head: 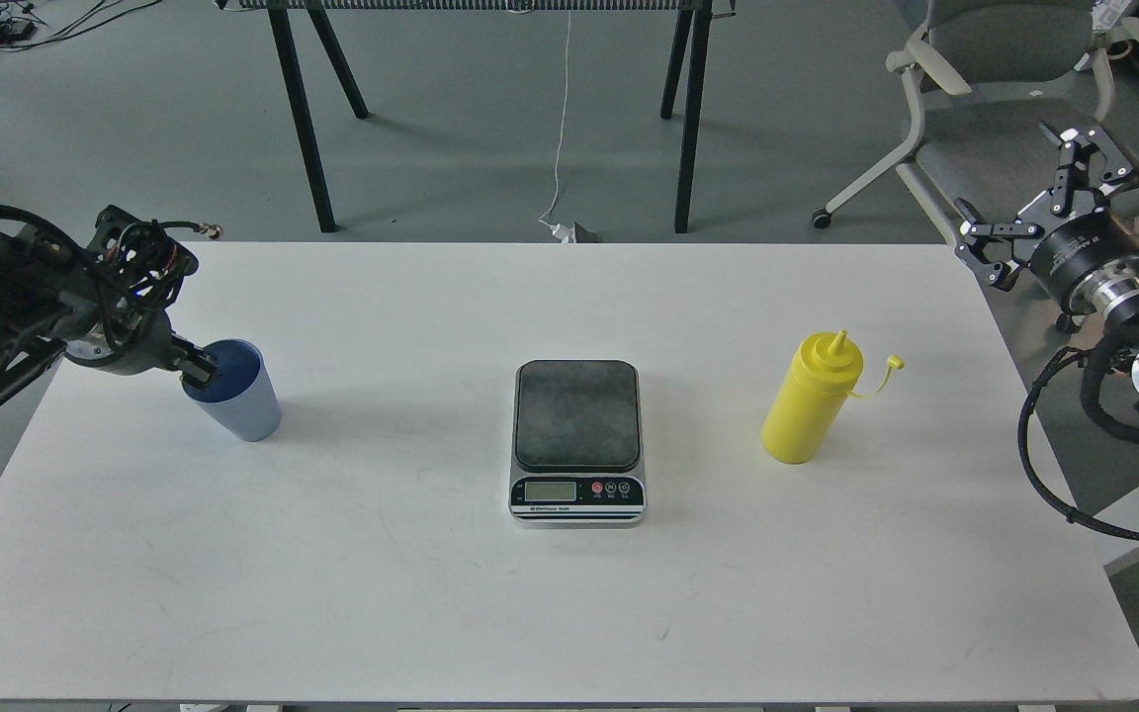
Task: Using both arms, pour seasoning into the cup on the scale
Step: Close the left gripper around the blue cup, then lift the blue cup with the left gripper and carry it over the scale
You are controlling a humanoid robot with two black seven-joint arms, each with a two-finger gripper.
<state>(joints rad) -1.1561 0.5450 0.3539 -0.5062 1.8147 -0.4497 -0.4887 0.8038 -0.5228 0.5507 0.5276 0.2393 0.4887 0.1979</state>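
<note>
The light blue cup stands upright on the white table at the left. My left gripper is at the cup's left rim, with its dark tip reaching just inside the rim; its fingers cannot be told apart. The scale sits at the table's middle with an empty dark plate. The yellow seasoning bottle stands upright to the right of the scale, its tethered cap hanging off to the right. My right gripper is open and empty, above the table's far right corner, well away from the bottle.
An office chair stands behind the right arm, off the table. Black table legs stand on the floor beyond the far edge. A looped black cable hangs by the table's right edge.
</note>
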